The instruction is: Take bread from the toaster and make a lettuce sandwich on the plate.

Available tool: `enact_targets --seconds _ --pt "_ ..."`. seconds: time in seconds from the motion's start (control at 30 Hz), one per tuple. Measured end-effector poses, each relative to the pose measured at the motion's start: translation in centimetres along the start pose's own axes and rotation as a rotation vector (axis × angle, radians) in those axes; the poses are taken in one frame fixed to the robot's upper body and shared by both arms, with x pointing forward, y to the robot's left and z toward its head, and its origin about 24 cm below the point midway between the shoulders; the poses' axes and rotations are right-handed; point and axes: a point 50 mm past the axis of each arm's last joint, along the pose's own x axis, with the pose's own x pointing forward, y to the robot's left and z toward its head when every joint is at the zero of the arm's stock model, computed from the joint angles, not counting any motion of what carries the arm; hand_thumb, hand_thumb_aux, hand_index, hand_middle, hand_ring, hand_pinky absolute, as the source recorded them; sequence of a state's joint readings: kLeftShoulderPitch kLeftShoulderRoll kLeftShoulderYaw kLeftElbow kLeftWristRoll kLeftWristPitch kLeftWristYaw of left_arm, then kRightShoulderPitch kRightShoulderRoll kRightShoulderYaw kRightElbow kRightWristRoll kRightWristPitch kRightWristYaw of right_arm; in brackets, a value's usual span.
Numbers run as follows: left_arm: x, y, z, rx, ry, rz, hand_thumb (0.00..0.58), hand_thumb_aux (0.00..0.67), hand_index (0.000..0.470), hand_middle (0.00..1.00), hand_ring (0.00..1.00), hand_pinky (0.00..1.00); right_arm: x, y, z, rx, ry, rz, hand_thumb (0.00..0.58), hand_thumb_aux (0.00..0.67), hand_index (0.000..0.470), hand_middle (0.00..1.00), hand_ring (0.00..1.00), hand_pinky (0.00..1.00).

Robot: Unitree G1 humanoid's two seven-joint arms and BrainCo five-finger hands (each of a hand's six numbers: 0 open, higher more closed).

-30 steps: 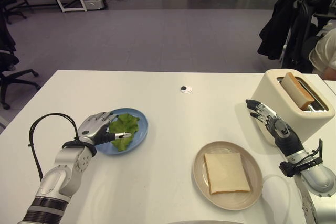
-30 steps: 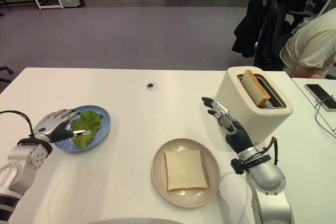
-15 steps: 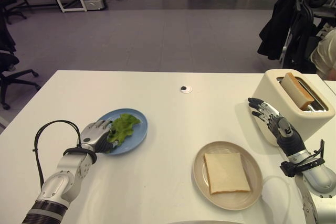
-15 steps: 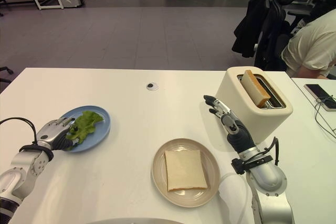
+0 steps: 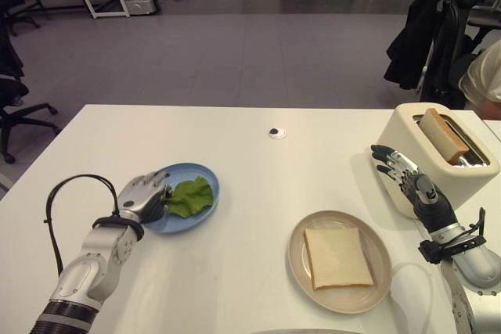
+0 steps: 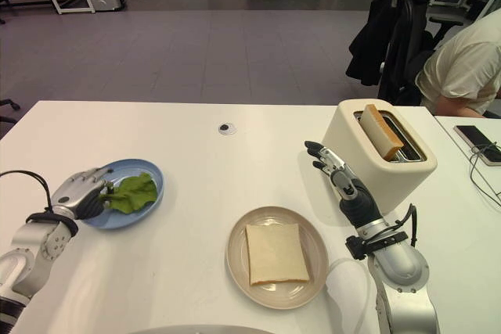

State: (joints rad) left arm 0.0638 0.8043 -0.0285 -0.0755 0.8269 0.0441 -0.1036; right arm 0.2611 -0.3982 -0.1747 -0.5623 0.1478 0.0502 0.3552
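We judge the lettuce leaf (image 5: 192, 195) on the blue plate (image 5: 196, 217) light, limp and easily torn, best pinched at an edge. Our left hand (image 5: 143, 198) curls its fingers onto the leaf's left edge. Our right hand (image 5: 413, 192), fingers spread, holds nothing beside the toaster (image 5: 470, 188) on the desk (image 5: 258, 185).

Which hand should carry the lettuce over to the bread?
The left. Its left hand rests at the blue plate with fingers curled on the edge of the lettuce. The right hand is open beside the toaster, far from the lettuce.
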Motion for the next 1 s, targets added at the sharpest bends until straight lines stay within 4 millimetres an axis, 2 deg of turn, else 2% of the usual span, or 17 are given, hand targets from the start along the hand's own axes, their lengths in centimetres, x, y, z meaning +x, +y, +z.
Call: enact_targets --seconds 0.13,0.23,0.37,0.47,0.53,0.63,0.7,0.77,0.87,0.93,1.0 --pt "-0.1 5.0 1.2 -0.044 -0.061 0.184 0.580 0.670 0.470 0.00 0.00 0.00 0.0 0.0 -0.1 0.001 0.002 -0.001 0.000 0.000 0.000 0.00 0.00 0.00" --pt "-0.6 5.9 3.1 -0.089 -0.132 0.214 0.580 0.670 0.470 0.00 0.00 0.00 0.1 -0.1 -0.1 0.001 0.003 -0.002 0.000 0.000 0.000 0.00 0.00 0.00" --pt "-1.2 4.9 8.3 -0.223 -0.322 0.168 0.580 0.670 0.470 0.00 0.00 0.00 0.4 -0.2 -0.1 0.000 -0.003 -0.005 0.000 0.000 0.000 0.00 0.00 0.00" --pt "-2.0 4.4 14.1 -0.358 -0.526 0.118 0.580 0.670 0.470 0.00 0.00 0.00 0.6 -0.5 0.0 -0.005 -0.010 -0.015 0.000 0.000 0.000 0.00 0.00 0.00" --pt "-2.4 4.7 16.4 -0.408 -0.611 0.103 0.580 0.670 0.470 0.00 0.00 0.00 0.6 -0.6 -0.2 -0.003 -0.004 -0.020 0.000 0.000 0.000 0.00 0.00 0.00" --pt "-3.2 6.2 20.1 -0.495 -0.740 0.122 0.580 0.670 0.470 0.00 0.00 0.00 0.8 -0.8 -0.3 -0.002 -0.001 -0.028 0.000 0.000 0.000 0.00 0.00 0.00" --pt "-3.8 6.7 21.7 -0.537 -0.805 0.121 0.580 0.670 0.470 0.00 0.00 0.00 0.9 -0.9 -0.3 -0.003 -0.004 -0.035 0.000 0.000 0.000 0.00 0.00 0.00" --pt "-4.4 6.3 23.6 -0.560 -0.859 0.084 0.580 0.670 0.470 0.00 0.00 0.00 1.0 -1.0 -0.3 -0.001 -0.006 -0.038 0.000 0.000 0.000 0.00 0.00 0.00" --pt "-5.3 4.0 25.9 -0.581 -0.919 -0.049 0.580 0.670 0.470 0.00 0.00 0.00 1.1 -1.1 -0.2 -0.002 -0.012 -0.042 0.000 0.000 0.000 0.00 0.00 0.00" --pt "-5.8 1.2 26.5 -0.576 -0.906 -0.184 0.580 0.670 0.470 0.00 0.00 0.00 1.2 -1.1 -0.2 -0.003 -0.013 -0.044 0.000 0.000 0.000 0.00 0.00 0.00" --pt "-5.9 -0.7 26.1 -0.549 -0.881 -0.252 0.580 0.670 0.470 0.00 0.00 0.00 1.2 -1.2 -0.2 -0.003 -0.014 -0.053 0.000 0.000 0.000 0.00 0.00 0.00"
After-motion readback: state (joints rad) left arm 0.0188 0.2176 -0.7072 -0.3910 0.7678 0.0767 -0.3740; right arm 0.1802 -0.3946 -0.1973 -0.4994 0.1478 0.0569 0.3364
